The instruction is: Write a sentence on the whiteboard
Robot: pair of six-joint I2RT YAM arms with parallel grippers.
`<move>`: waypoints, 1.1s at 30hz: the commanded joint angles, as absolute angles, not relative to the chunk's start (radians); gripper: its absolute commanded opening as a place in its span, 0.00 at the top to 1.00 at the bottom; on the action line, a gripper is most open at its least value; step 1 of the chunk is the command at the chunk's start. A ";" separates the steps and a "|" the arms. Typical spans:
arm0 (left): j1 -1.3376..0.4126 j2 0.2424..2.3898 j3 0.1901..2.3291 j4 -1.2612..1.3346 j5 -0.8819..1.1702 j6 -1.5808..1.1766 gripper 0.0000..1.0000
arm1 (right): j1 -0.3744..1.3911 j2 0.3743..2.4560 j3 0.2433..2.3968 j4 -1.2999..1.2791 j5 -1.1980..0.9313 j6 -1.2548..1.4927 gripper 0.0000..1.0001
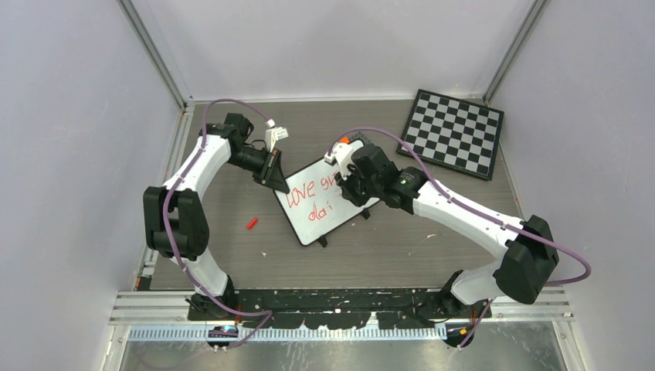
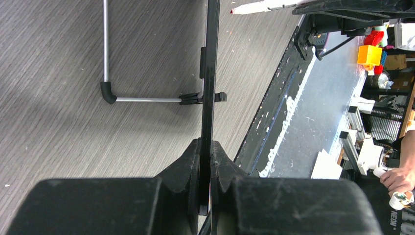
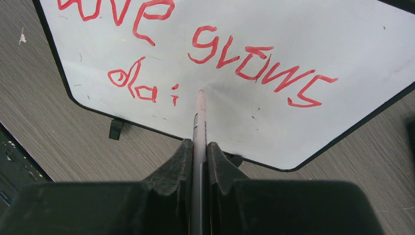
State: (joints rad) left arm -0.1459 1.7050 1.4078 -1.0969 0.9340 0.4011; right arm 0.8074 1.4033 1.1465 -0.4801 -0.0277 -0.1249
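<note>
The grey wood-grain bench (image 1: 402, 247) carries the whiteboard (image 1: 340, 220), which sits skewed at the centre of the top view, well apart from the chessboard (image 1: 452, 133) at upper right. The biggest risk, as I judge it, is that board shifting or rocking on its small feet if I press too hard, since only my left fingers (image 2: 194, 155), clenched on its thin black rim near the upper-left corner, steady it. A slip there would skew the sentence (image 3: 235, 54), which reads "love grows" on the top line and "dai" below, so the last letters are not yet written. The lower line sits close under the upper one, and the next strokes could run into the tail of the "g" above or wander crooked. My right fingers (image 3: 184, 152) are clamped round the marker (image 3: 199, 122), whose tip is just right of the "i". I cannot tell whether it touches the surface; held off it would leave a gap, pressed flat it would blot. A small red cap (image 1: 252, 223) lies loose on the bench left of the board, where my left arm could sweep it. My left arm runs up the left side and bends in toward the board's corner. My right arm stretches in from lower right, wrist tipped down over the board's middle.
</note>
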 commanded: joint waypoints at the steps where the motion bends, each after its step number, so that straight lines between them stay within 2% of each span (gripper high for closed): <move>1: -0.156 1.695 1.396 -1.085 0.862 0.399 1.00 | 0.808 1.416 1.173 -0.446 -0.017 -0.123 1.00; 23: -0.156 1.696 1.390 -1.082 0.860 0.404 1.00 | 0.820 1.434 1.073 -0.448 -0.040 -0.113 1.00; 33: -0.156 1.691 1.393 -1.088 0.867 0.405 1.00 | 0.820 1.404 1.158 -0.493 0.029 -0.165 1.00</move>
